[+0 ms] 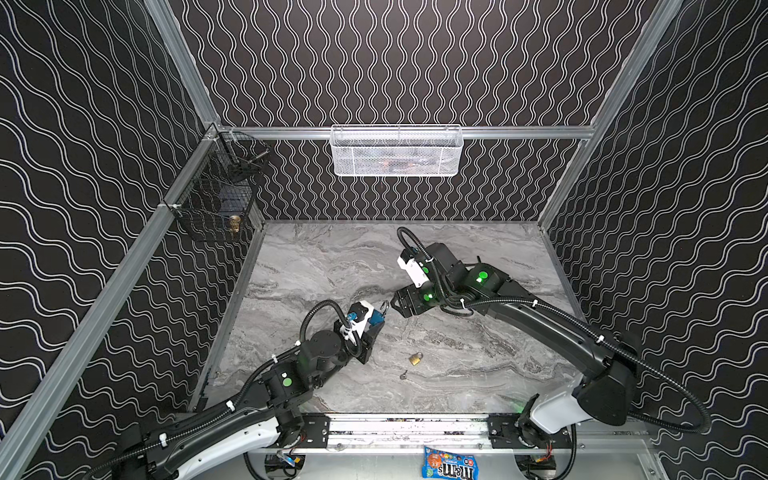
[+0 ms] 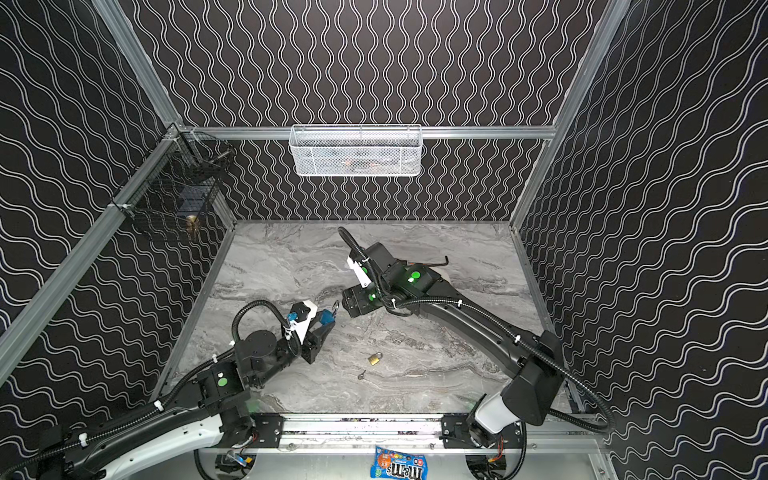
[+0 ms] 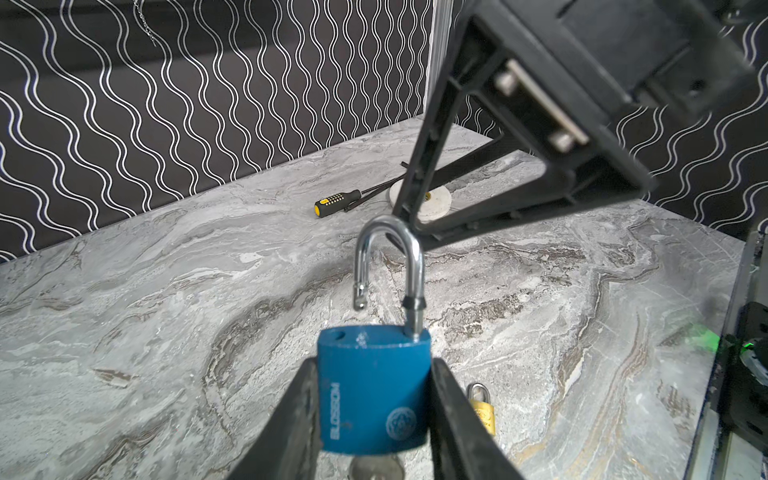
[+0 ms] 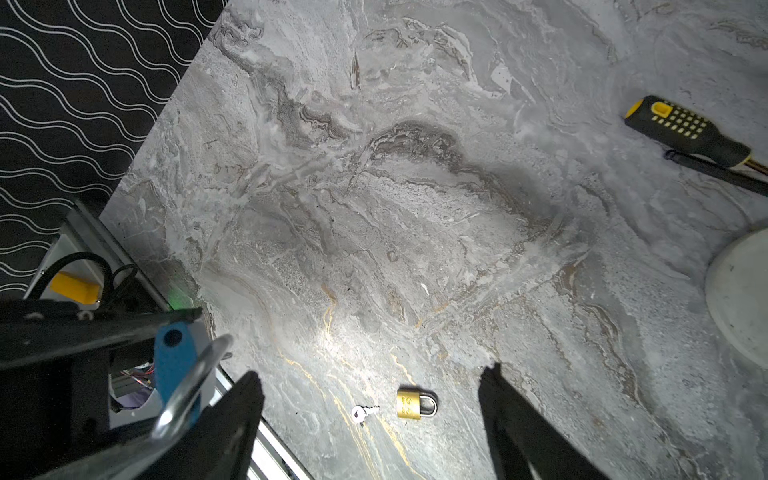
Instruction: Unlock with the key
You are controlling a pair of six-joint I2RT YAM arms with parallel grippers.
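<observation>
My left hand (image 3: 374, 368) pinches the blue padlock (image 3: 374, 399) by its narrow edges. White "BLOSSOM" runs along the body, beside a round emblem I cannot read. The lock's long axis points straight out from my fingers, with the open shackle (image 3: 390, 257) leading and its free leg lifted clear of the body. Just past the shackle's bend my right hand (image 4: 370, 374) hangs spread, holding nothing. On the counter (image 1: 478, 357) below that hand, the small key (image 4: 364, 412) lies just beside a brass padlock (image 4: 415, 403). At the near edge, between my arm bases, sits a bag (image 1: 450, 467) lettered "m&m's".

Marble tabletop (image 1: 311, 266): brass padlock (image 1: 415, 358), key (image 1: 404, 375) just beside; screwdriver (image 4: 685, 131), white disc (image 4: 744, 299).
</observation>
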